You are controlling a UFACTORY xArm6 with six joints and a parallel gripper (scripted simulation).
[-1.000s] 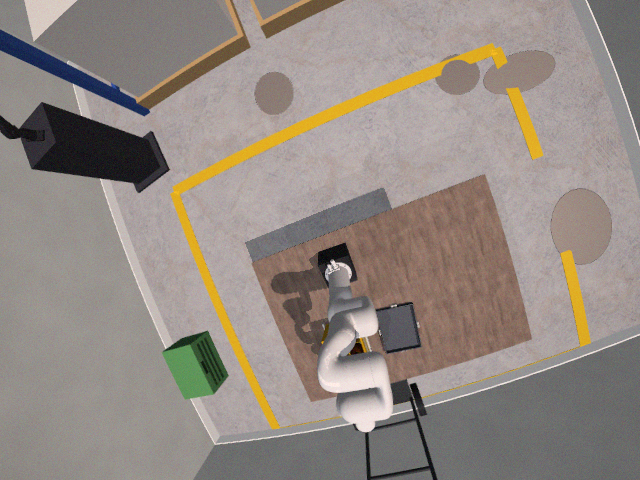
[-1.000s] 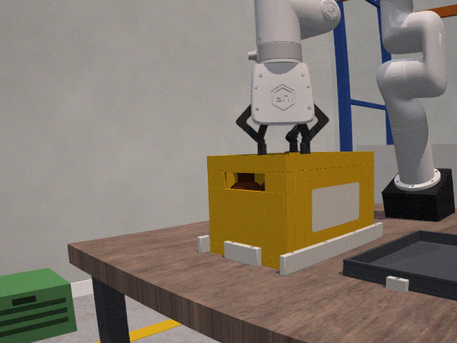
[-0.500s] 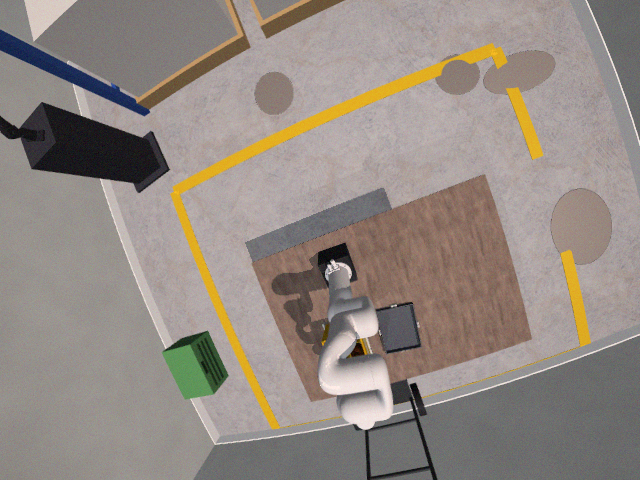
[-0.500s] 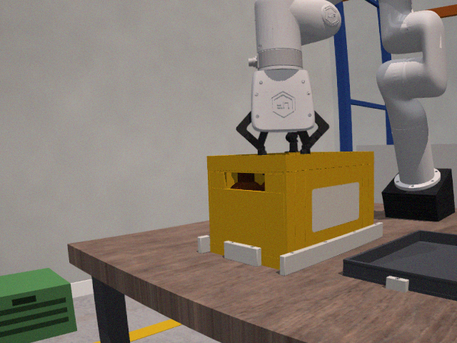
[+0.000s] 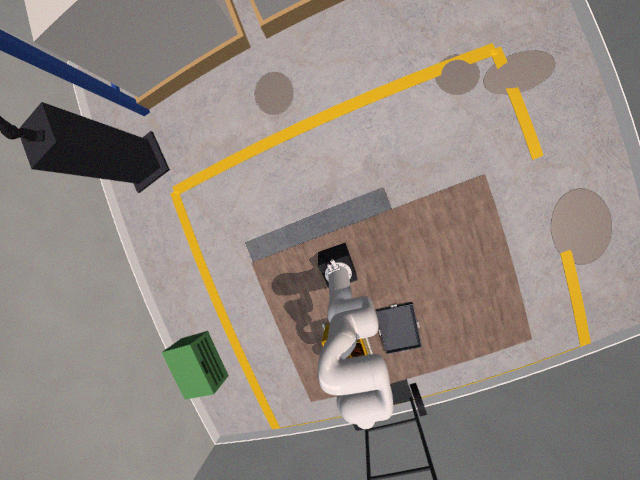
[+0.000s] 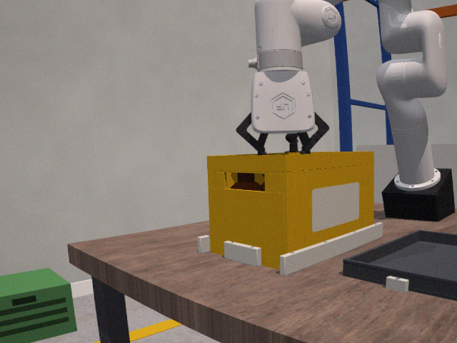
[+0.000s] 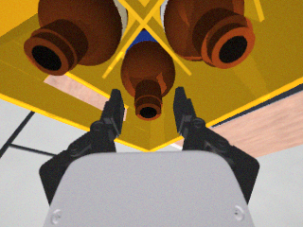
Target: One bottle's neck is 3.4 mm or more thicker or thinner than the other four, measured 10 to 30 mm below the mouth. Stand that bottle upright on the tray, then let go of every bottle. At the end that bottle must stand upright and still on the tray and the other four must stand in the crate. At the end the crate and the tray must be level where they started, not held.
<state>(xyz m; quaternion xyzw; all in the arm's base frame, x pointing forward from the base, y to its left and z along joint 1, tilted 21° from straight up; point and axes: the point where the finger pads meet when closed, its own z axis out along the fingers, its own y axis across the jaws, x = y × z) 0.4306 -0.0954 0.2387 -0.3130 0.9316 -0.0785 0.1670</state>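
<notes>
Reader: Is there any text or lettering?
Describer: Nothing I can read as a word. The white, rounded gripper housing [image 6: 282,101] [image 7: 151,189] carries a hexagon-shaped emblem with small, unclear characters inside.
Reader: Any other sign?
Describer: A similar round emblem, also unclear, marks the glossy white arm joint [image 6: 317,22].

Workshop/warehouse-type area: yellow painted floor lines [image 5: 330,114], tall blue metal rack frame [image 6: 343,81] at 1 o'clock, ext. view.
</notes>
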